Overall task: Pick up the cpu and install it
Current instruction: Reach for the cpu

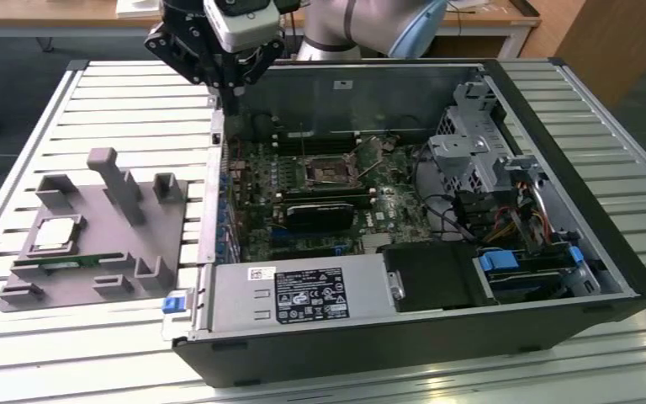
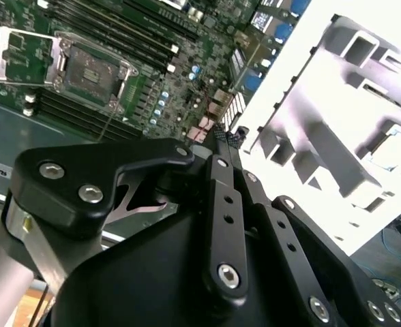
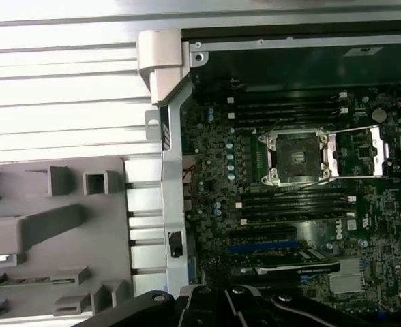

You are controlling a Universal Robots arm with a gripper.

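Silver metal-topped cpu [image 1: 56,233], matt grey plastic holder [image 1: 172,229], ribbed bare-metal table [image 1: 121,109], matt black case [image 1: 436,345]

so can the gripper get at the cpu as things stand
Probably yes: the cpu lies uncovered on the grey holder, outside the case, and the gripper hovers above the case's edge.

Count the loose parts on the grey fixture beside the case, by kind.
On the grey fixture:
cpu: 1
memory stick: 1
Total: 2
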